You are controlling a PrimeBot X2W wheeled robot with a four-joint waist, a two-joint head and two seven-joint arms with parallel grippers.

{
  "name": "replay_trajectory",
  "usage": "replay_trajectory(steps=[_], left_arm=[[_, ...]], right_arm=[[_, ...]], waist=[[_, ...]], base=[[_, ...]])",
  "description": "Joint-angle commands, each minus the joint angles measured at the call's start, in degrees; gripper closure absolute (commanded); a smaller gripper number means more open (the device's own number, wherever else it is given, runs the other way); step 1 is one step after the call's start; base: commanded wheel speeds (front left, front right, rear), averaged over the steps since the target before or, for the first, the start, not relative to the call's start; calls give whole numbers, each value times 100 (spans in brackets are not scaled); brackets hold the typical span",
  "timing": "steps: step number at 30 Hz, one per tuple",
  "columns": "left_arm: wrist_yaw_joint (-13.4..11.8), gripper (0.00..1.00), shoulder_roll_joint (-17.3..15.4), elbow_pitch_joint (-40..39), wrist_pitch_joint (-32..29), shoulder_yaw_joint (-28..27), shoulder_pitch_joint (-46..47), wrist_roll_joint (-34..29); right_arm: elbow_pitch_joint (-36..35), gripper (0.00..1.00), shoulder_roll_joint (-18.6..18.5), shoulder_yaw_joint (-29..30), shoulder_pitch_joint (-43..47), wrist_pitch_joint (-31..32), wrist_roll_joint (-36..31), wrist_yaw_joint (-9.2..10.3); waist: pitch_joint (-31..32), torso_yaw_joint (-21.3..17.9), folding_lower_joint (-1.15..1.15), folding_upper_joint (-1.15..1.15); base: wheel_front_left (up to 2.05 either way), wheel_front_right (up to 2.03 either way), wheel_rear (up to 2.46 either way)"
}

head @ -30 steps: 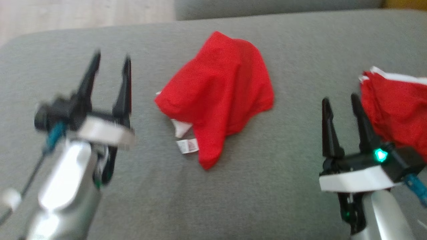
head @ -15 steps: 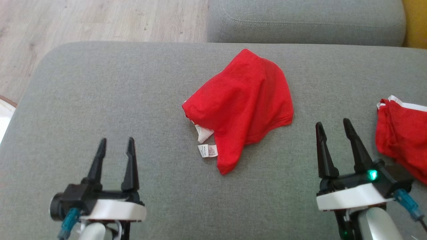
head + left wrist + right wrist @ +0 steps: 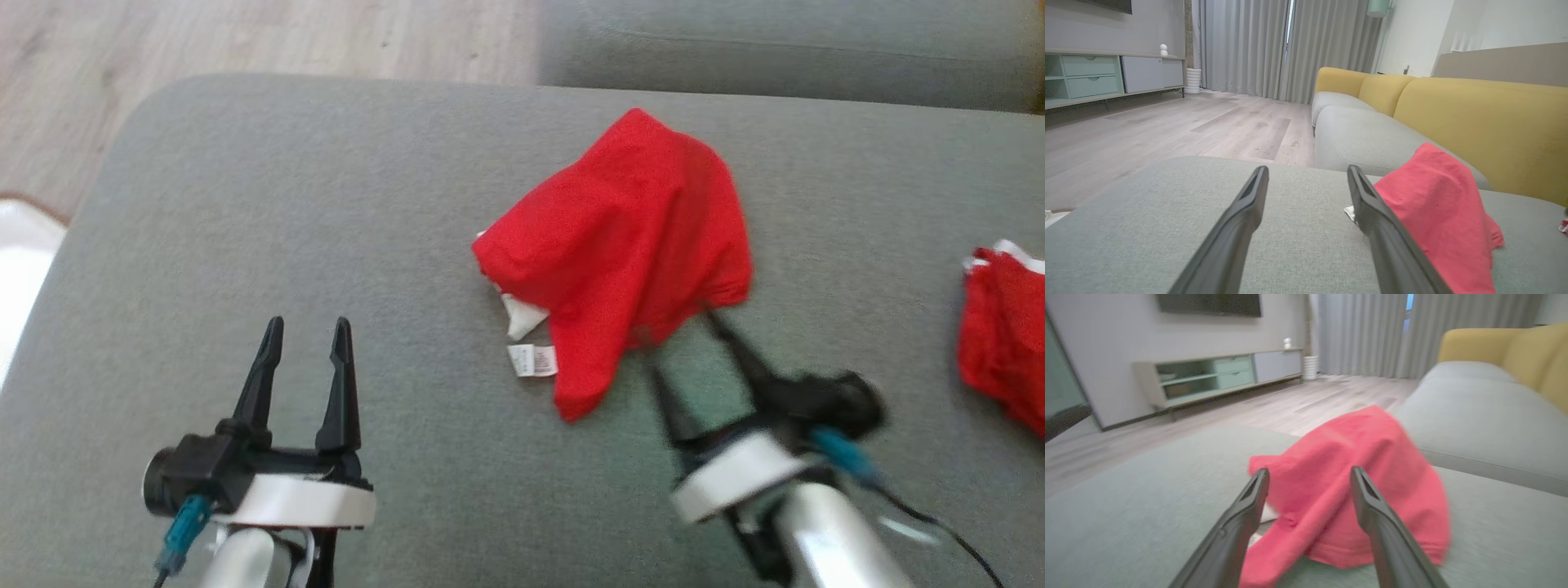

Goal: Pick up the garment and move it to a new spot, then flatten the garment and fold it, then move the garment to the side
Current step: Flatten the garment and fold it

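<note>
Head view: the red garment (image 3: 620, 261) lies crumpled in a peaked heap on the grey seat cushion (image 3: 286, 204), right of its middle. A white label (image 3: 532, 360) pokes out at its near-left edge. The left hand (image 3: 309, 322) hovers at the near left, fingers spread and empty. A wide stretch of bare cushion runs from it to the garment and out to the cushion's rounded left edge, with wooden floor (image 3: 245, 33) beyond. The right hand (image 3: 682, 343), blurred, is also released, its fingertips at the garment's near-right hem; whether they touch is unclear. A second red cloth (image 3: 1004, 335) sits at the right border, well apart from the garment.

Left wrist view: the parted fingers frame bare cushion. The garment lies just right of the right finger, before a yellow backrest (image 3: 1474, 118).

Right wrist view: the spread fingers point straight at the garment, its near hem showing between them, grasping nothing.
</note>
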State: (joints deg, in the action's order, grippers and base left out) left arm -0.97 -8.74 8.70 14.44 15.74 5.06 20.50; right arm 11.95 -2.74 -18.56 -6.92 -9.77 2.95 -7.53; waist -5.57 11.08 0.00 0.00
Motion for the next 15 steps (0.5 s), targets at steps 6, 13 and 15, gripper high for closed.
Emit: replay_trajectory(steps=[6, 13, 15], left_arm=[[153, 0, 150, -45, 55, -309, 391, -143], [342, 0, 362, 107, 55, -366, 483, -225], [376, 0, 406, 135, 55, -394, 494, -244]], right_arm=[[782, 0, -146, -1098, -965, 574, -3, 4], [2337, 0, -269, -1711, -1760, 1387, -179, 4], [2677, 0, -275, -1862, -1886, 1509, -207, 4]], waist=[[-185, 336, 0, 0], [-324, 678, 0, 0], [-346, 740, 0, 0]], base=[[0, 0, 0], [0, 0, 0], [0, 0, 0]])
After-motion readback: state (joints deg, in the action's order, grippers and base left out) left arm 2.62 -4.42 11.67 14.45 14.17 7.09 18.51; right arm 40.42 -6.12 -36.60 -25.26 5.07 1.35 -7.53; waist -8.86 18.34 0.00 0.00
